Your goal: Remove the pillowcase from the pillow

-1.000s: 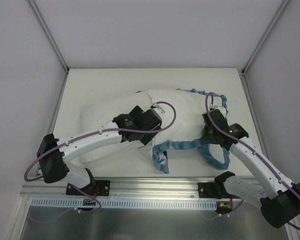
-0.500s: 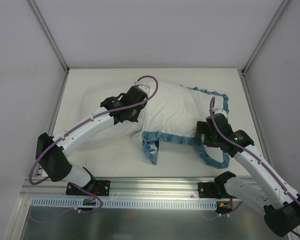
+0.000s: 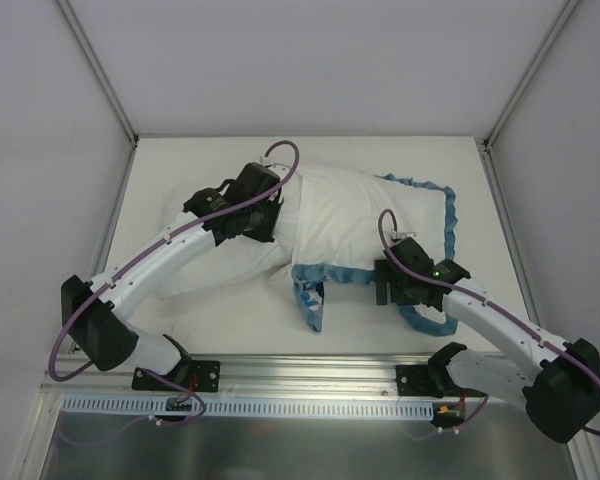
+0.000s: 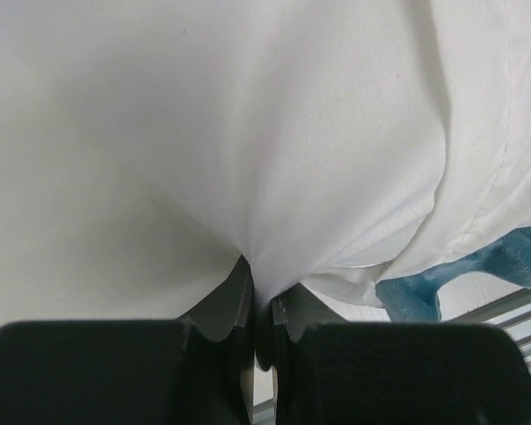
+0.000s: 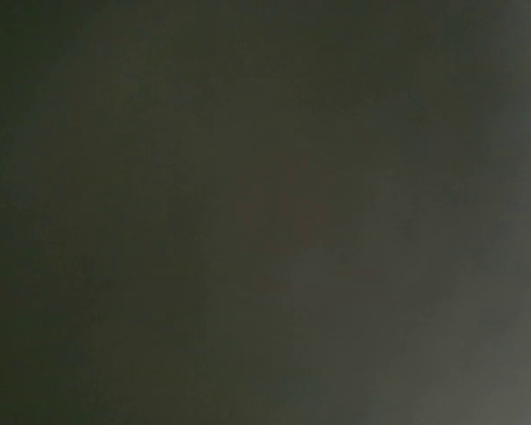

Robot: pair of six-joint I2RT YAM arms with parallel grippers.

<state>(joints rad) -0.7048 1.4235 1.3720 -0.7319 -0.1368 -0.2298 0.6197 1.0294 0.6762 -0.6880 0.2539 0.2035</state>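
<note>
The pillowcase [image 3: 380,215] lies inside out at centre right, white with a teal-blue ruffle [image 3: 435,325], and a patterned corner [image 3: 310,300] hangs toward the front. The plain white pillow [image 3: 205,265] sticks out of it on the left. At the pillow's upper right, where pillow and case meet, my left gripper [image 3: 272,218] is shut on a pinch of white pillow fabric [image 4: 274,221]. The ruffle [image 4: 425,292] shows just beside that pinch. My right gripper [image 3: 381,283] stands open at the case's front ruffled edge. Its wrist view is completely dark.
The pale table [image 3: 210,170] is boxed in by white walls on the left, back and right. A metal rail [image 3: 300,375] with both arm bases runs along the near edge.
My left gripper shut on white fabric and moved up and toward the back. My right gripper let go of the pillowcase, opened and slid left along the front ruffle.
</note>
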